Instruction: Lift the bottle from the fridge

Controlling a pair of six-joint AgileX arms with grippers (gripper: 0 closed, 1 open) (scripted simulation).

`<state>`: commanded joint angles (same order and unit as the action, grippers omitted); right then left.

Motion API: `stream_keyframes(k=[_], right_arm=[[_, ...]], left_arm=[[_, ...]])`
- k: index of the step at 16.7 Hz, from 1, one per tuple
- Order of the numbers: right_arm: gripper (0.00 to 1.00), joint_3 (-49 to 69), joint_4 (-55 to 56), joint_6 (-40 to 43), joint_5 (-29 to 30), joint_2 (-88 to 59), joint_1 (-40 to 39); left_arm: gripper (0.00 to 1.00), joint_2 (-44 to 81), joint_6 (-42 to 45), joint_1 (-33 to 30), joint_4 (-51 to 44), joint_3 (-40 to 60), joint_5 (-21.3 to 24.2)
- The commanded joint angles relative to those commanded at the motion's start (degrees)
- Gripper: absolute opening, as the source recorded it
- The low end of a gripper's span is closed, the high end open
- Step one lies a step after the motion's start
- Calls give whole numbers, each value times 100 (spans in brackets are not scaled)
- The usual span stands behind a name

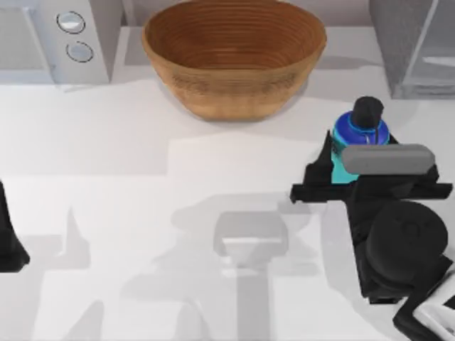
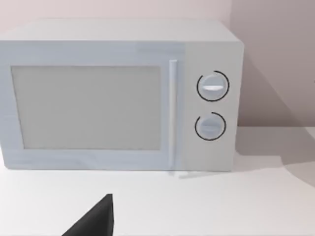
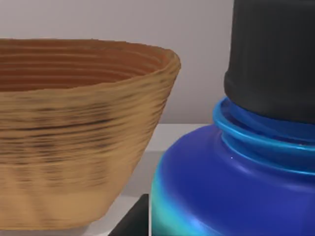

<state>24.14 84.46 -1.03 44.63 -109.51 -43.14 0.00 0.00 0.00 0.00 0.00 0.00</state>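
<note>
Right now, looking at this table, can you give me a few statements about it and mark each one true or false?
1. The bottle stands outside the fridge, on the table. True.
2. The bottle's cap is white. False: it is black.
3. The right gripper is right at the bottle. True.
4. The bottle lies inside the bowl. False: it stands beside the bowl, towards the table's right side.
5. The microwave has two round knobs. True.
6. The left gripper is reaching into the bowl. False: it sits parked at the table's left edge.
</note>
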Motion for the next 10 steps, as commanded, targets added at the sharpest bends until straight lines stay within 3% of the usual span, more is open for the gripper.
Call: stream_keyframes(k=[10], right_arm=[[0, 1008, 379, 21, -670, -1328, 672]], left_arm=[[100, 0, 0, 0, 0, 0, 0]])
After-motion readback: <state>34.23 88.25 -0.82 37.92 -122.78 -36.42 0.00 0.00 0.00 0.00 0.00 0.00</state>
